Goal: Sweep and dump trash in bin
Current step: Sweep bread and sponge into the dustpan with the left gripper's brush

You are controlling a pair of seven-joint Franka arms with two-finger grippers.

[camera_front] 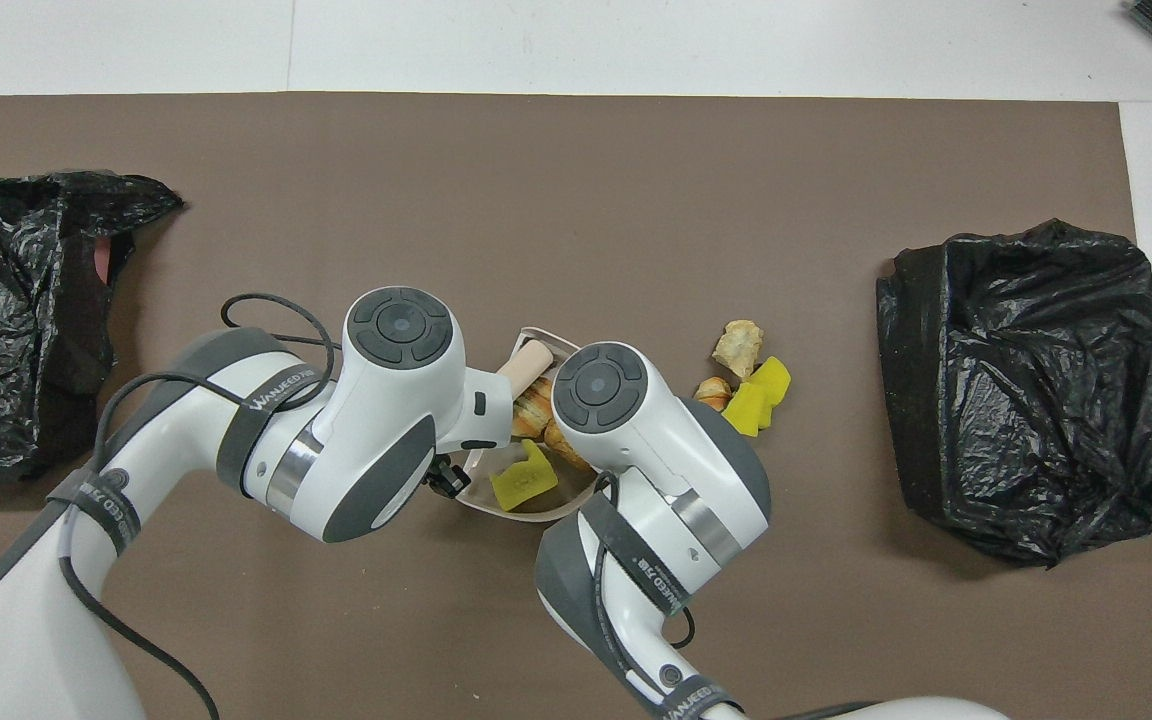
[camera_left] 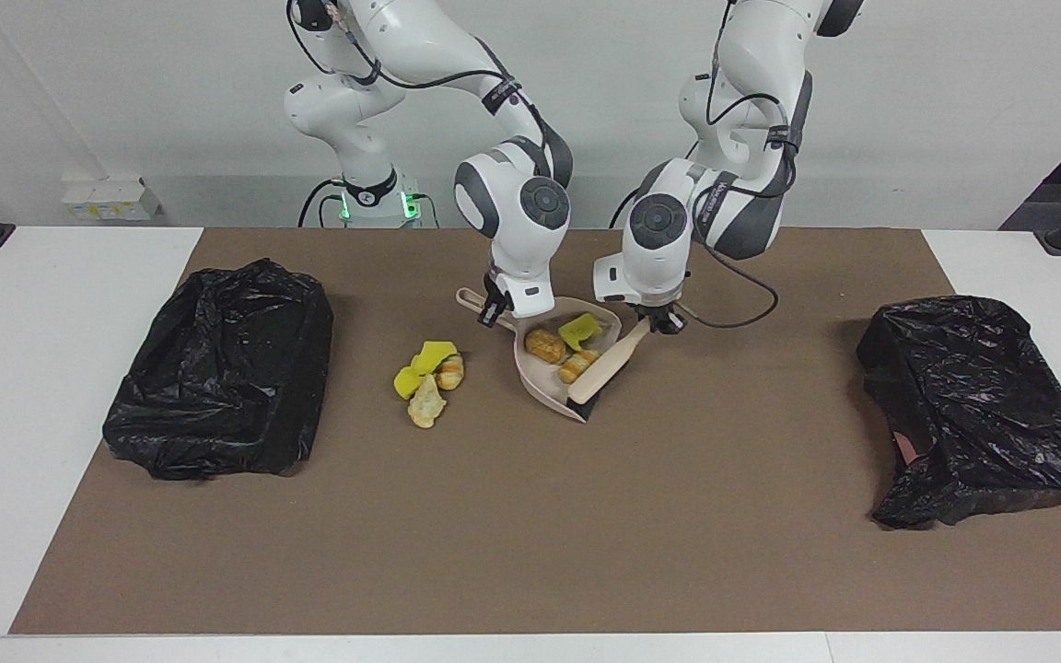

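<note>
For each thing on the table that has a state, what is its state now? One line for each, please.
Dustpan: on the mat, handle held by the right pincer; holds three pieces.
Brush: held by the left pincer, head at the dustpan's mouth.
Loose trash pile: on the mat beside the dustpan, not swept.
Bin bag at the right arm's end: crumpled.
Bin bag at the left arm's end: crumpled.

From above, both wrists covered most of the dustpan (camera_front: 526,508) and all but the tip of the brush (camera_front: 524,362). The pastries (camera_front: 536,405) in the pan showed only partly between the wrists. The picture's edge cut off the bin bag (camera_front: 6,330) at the left arm's end.
</note>
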